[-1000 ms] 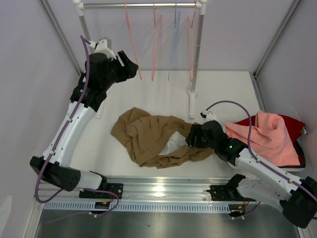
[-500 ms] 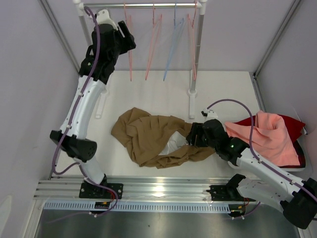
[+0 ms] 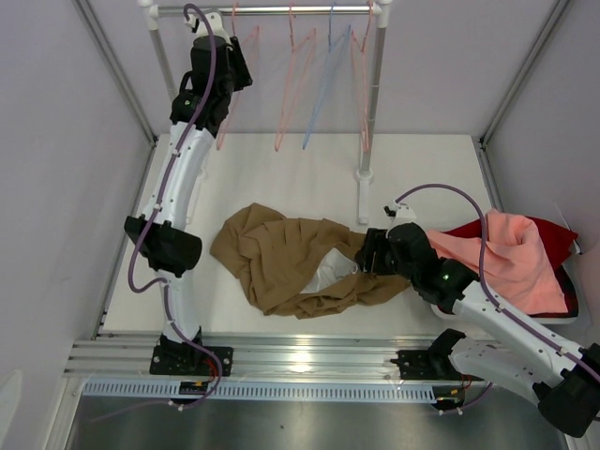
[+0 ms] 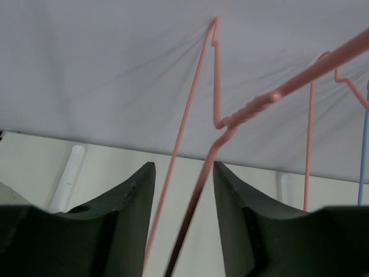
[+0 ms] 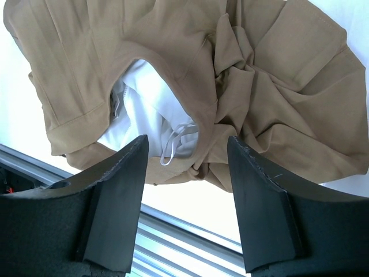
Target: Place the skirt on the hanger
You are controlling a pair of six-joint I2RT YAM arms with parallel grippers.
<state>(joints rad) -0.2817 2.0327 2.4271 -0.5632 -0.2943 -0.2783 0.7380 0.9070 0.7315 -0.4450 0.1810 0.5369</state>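
Observation:
The tan-brown skirt (image 3: 281,258) lies crumpled on the white table, its pale lining showing near its right end; the right wrist view (image 5: 271,75) shows it too. My right gripper (image 3: 367,255) hovers open over the skirt's right end, jaws apart around the lining and waist edge (image 5: 187,156), holding nothing. My left gripper (image 3: 236,56) is raised to the rack rail at the leftmost salmon-pink hanger (image 3: 223,131). In the left wrist view the gripper (image 4: 184,173) is open, with two wires of that hanger (image 4: 196,86) running between its jaws without being pinched.
The clothes rack rail (image 3: 281,10) and its right post (image 3: 370,112) stand at the back. Other pink hangers (image 3: 291,94) and a light blue one (image 3: 323,94) hang tilted. A salmon-pink cloth (image 3: 497,258) lies on a dark red cloth (image 3: 553,234) at the right.
My left arm has stretched up and back from the rear left to the rail, bringing its gripper around the leftmost hanger. The hangers have swung. The right gripper has barely moved.

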